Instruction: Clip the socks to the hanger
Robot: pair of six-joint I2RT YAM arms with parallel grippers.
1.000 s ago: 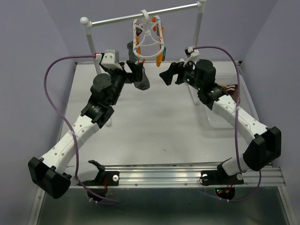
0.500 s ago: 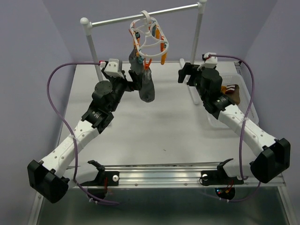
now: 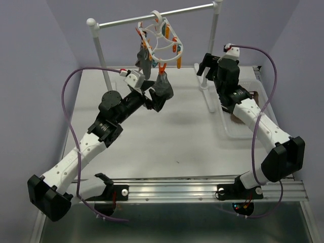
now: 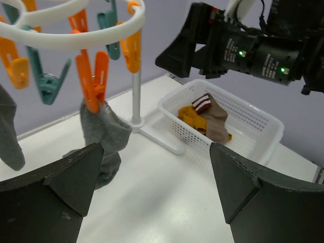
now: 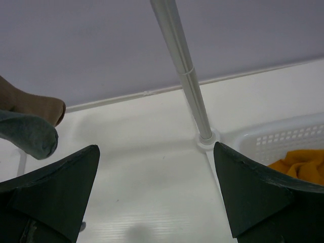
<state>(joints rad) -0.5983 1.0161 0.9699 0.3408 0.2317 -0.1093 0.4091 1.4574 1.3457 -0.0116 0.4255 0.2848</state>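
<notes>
Under the white plastic ring hanger [image 4: 50,40], a soft grey sock [image 4: 104,134] hangs from an orange clip [image 4: 93,76]; left gripper [image 4: 154,152] and right gripper [image 5: 157,152] gape empty.

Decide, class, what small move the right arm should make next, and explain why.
Probably lower the open right claw into the white mesh plastic basket, toward the mustard-orange fabric sock. A dark grey sock already hangs from an orange plastic clip on the white ring hanger, and the right claw is empty and close to the basket holding more socks.
</notes>
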